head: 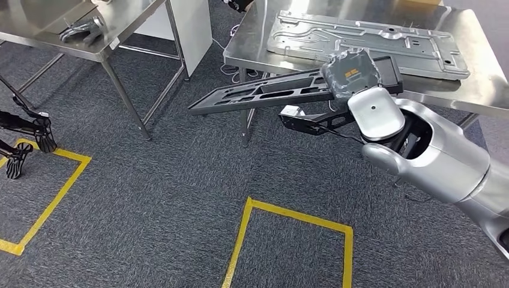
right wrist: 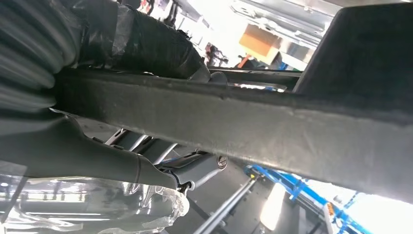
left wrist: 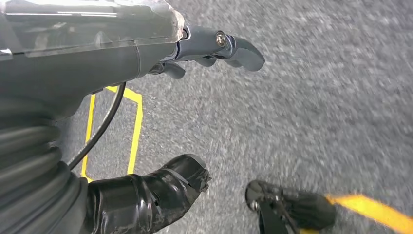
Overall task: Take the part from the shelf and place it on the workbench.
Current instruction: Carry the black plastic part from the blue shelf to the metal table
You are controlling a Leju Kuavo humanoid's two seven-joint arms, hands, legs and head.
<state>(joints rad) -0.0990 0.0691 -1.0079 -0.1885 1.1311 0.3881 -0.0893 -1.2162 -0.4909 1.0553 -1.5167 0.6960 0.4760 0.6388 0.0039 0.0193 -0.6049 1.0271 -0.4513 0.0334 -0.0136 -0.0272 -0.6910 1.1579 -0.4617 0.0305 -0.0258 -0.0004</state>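
The part is a long, flat black frame with cut-outs. My right hand grips it near one end and holds it in the air, level with the front edge of the steel workbench. The free end of the part reaches out to the left over the carpet. In the right wrist view the part's dark bar crosses the picture, with my thumb on one side and my fingers on the other. My left hand hangs above the carpet, fingers apart and holding nothing.
A large silver metal panel lies on the workbench behind the part. A second steel table stands at the far left with a metal piece on it. Yellow tape marks boxes on the grey carpet. Black stand feet sit at the left edge.
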